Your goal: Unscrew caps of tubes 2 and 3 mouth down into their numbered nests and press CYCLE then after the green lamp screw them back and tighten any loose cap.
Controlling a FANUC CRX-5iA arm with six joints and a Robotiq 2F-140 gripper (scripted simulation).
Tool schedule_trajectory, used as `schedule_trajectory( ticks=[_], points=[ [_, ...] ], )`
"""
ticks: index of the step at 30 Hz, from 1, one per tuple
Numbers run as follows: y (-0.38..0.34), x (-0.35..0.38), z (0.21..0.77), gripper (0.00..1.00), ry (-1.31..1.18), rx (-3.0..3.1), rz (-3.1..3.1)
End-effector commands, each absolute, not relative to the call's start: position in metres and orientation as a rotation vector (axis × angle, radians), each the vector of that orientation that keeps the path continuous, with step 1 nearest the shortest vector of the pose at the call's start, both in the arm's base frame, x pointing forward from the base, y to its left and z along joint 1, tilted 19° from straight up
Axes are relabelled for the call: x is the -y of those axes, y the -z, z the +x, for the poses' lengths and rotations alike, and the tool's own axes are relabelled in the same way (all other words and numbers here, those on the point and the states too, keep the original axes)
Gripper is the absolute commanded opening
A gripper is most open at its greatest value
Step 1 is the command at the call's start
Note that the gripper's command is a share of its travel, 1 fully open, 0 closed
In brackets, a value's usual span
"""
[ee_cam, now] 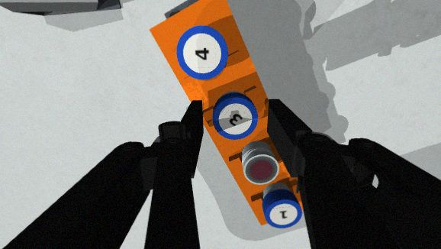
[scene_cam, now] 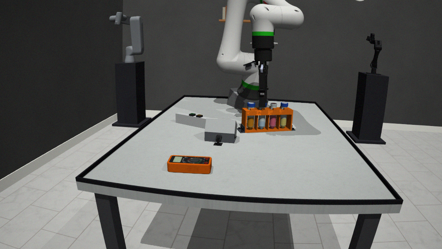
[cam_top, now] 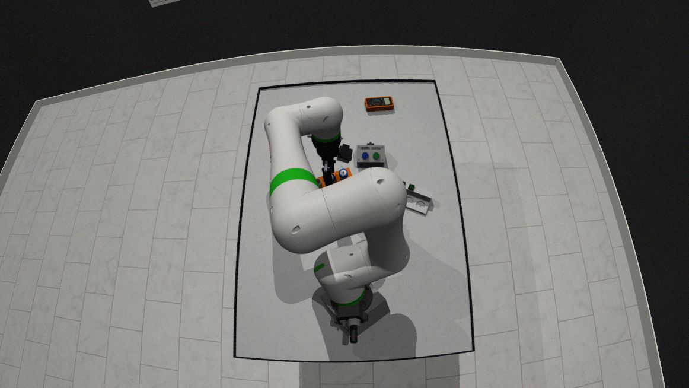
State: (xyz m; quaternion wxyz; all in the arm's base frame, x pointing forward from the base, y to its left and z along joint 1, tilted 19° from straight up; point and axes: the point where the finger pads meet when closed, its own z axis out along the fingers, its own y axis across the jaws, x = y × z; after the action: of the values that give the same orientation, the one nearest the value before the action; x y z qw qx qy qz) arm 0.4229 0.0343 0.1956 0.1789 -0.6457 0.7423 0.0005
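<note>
The orange decapping station (ee_cam: 164, 34) (scene_cam: 266, 112) (cam_top: 319, 182) holds four tubes. Blue caps 4 (ee_cam: 202, 52) (scene_cam: 251, 105), 3 (ee_cam: 235, 115) and 1 (ee_cam: 282, 211) (scene_cam: 284, 104) sit on their tubes. Tube 2 (ee_cam: 260, 168) (scene_cam: 273, 106) is uncapped, showing a grey threaded neck and pink liquid. My gripper (ee_cam: 235, 116) (scene_cam: 262, 103) (cam_top: 327, 173) points straight down with a finger on either side of cap 3. It is open, with a small gap on each side of the cap. Cap 2 is not in view.
The grey key housing (cam_top: 371, 148) (scene_cam: 220, 130) with the blue key (cam_top: 364, 156) and green key (cam_top: 376, 156) stands beside the station. The cap tray (cam_top: 418, 202) (scene_cam: 188, 120) is partly hidden by my arm. An orange multimeter (cam_top: 379, 102) (scene_cam: 189, 163) lies farther off.
</note>
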Motion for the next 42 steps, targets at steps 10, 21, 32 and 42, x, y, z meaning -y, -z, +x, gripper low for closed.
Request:
schedule_trajectory(
  ticks=[10, 21, 32, 42],
  points=[
    [-0.1968, -0.033, 0.4237, 0.3, 0.029, -2.189, -1.747],
    [-0.1971, -0.0331, 0.4235, 0.3, 0.053, -2.1, -1.855],
    [-0.1975, -0.0329, 0.4234, 0.3, 0.16, -1.64, -2.288],
    [-0.1979, -0.0328, 0.4233, 0.3, 0.27, -1.038, -2.648]
  ],
)
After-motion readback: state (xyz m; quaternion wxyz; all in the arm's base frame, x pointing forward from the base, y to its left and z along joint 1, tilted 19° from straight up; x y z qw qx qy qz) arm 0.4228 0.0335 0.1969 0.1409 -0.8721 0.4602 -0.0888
